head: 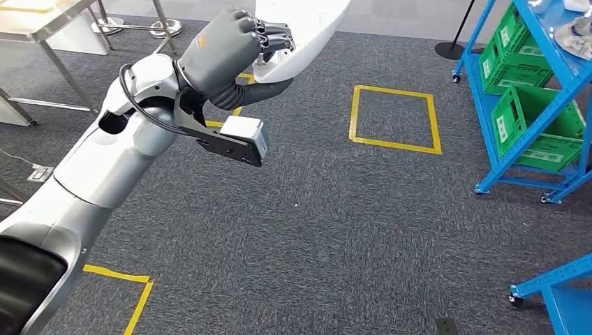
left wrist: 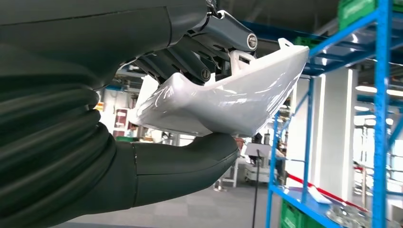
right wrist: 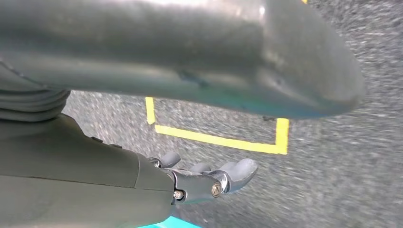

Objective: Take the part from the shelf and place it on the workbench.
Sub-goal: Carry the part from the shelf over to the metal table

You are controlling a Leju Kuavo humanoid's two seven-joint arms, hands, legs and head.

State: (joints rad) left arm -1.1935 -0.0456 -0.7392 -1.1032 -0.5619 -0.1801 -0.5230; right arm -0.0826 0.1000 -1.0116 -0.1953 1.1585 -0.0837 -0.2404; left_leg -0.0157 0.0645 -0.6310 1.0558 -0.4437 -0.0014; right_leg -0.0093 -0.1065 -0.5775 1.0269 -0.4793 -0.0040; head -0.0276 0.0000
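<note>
Left hand (head: 230,52) raised, clamped on white part (head: 300,28): dark fingers (left wrist: 190,61) over upper edge, thumb (left wrist: 190,159) pressed under the belly. Part carried in air above grey carpet (head: 314,230), well apart from blue shelf (head: 530,91) at right. Metal table (head: 49,28) at far left, probably the workbench; part not yet over it.

Right hand (right wrist: 209,178) hanging over carpet near yellow tape square (right wrist: 214,137); fingers apart, loosely curled, nothing held.

Step judged: carry phase, part off shelf, placement pending.

Risks from here:
- Glossy, curved shell, apparently film-wrapped; grip covers one end only, rest of part overhanging. Slip or rotation in the grasp likely under a jolt while walking or turning.
- Far end of part leaves head view at the top edge, so clearance there not checkable; possible strike on table frame on approach.
- Release too high or tilted: curved belly could rock or slide off the top.
- Shelf and green crates (head: 530,129) near turning path; swing of the arm could clip them.
</note>
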